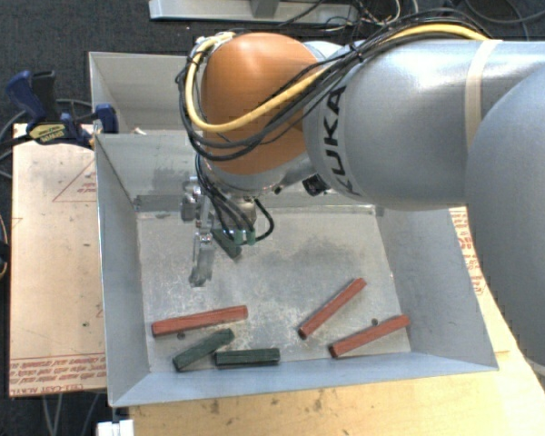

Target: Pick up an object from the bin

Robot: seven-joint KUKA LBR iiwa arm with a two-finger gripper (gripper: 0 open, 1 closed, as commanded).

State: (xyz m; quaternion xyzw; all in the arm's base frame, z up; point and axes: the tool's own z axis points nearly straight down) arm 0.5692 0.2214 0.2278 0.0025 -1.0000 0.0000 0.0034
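My gripper (200,271) hangs below the orange cover in the left half of the bin, right beside a dark green bar near the back wall. Nothing shows in it. Farther toward the front lies a red-brown flat bar (200,320), roughly level across the bin. Just in front of that bar sit two dark green bars: one tilted (203,349) and one lying level (246,357) by the front wall. These last three are apart from the gripper.
Two more red-brown bars lie in the right front of the bin, one slanted (332,307) and one nearer the front right corner (370,335). The big grey arm covers the bin's back right.
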